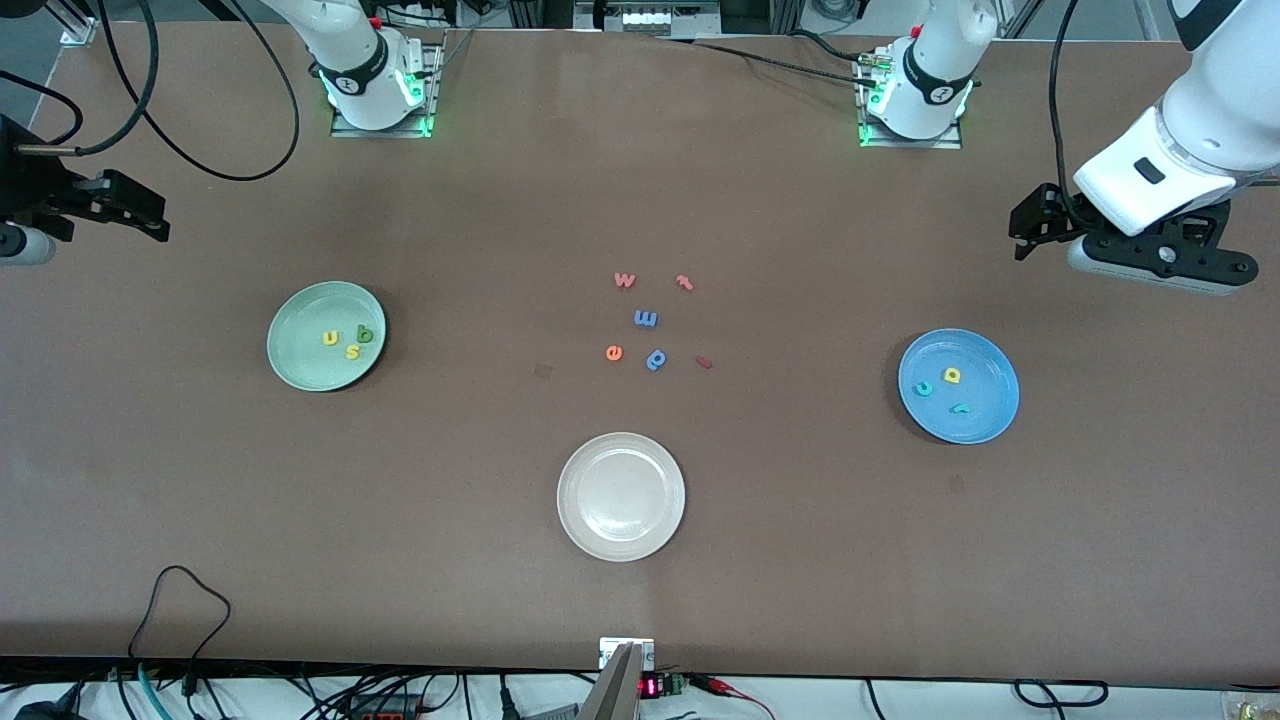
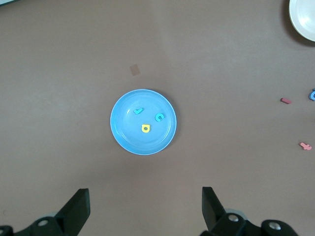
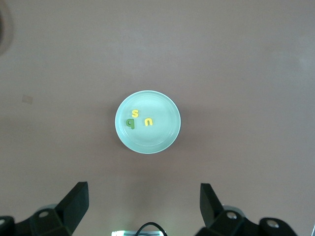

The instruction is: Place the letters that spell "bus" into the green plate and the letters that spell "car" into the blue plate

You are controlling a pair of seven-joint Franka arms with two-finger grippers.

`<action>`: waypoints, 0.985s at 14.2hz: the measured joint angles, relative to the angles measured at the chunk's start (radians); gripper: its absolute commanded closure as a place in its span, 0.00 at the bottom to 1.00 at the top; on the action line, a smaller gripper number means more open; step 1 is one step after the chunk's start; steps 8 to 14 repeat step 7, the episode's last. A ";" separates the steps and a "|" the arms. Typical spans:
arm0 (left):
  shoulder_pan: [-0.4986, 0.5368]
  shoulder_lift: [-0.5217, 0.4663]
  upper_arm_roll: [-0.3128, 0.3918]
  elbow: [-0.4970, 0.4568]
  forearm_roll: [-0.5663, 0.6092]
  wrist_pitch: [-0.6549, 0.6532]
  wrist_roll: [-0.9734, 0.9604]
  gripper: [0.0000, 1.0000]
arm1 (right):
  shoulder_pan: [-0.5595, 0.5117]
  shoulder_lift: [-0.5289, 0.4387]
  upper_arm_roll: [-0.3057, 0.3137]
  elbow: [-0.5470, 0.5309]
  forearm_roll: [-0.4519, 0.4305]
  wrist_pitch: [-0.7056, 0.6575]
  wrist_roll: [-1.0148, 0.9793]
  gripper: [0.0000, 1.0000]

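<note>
The green plate (image 1: 300, 365) lies toward the right arm's end of the table and holds the yellow "u" (image 1: 330, 338), green "b" (image 1: 365, 333) and yellow "s" (image 1: 352, 351). The blue plate (image 1: 988, 380) lies toward the left arm's end with the teal "c" (image 1: 925, 388), yellow "a" (image 1: 952, 375) and teal "r" (image 1: 960, 407) in it. My left gripper (image 2: 146, 206) hangs open and empty high above the table beside the blue plate (image 2: 125, 137). My right gripper (image 3: 143, 204) hangs open and empty high beside the green plate (image 3: 165, 135).
A cream-white plate (image 1: 620, 497) sits mid-table, nearer the front camera. Loose letters lie in the middle: salmon "w" (image 1: 624, 280), salmon "t" (image 1: 684, 282), blue "m" (image 1: 645, 318), orange "e" (image 1: 614, 352), blue "p" (image 1: 655, 359) and a small red bar (image 1: 704, 362).
</note>
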 measured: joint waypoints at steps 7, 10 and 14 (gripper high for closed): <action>-0.001 0.000 -0.014 0.000 0.000 -0.001 -0.001 0.00 | -0.007 0.027 -0.011 -0.001 0.091 0.000 0.009 0.00; -0.001 0.000 -0.014 0.000 0.000 -0.001 -0.001 0.00 | -0.007 0.027 -0.011 -0.001 0.091 0.000 0.009 0.00; -0.001 0.000 -0.014 0.000 0.000 -0.001 -0.001 0.00 | -0.007 0.027 -0.011 -0.001 0.091 0.000 0.009 0.00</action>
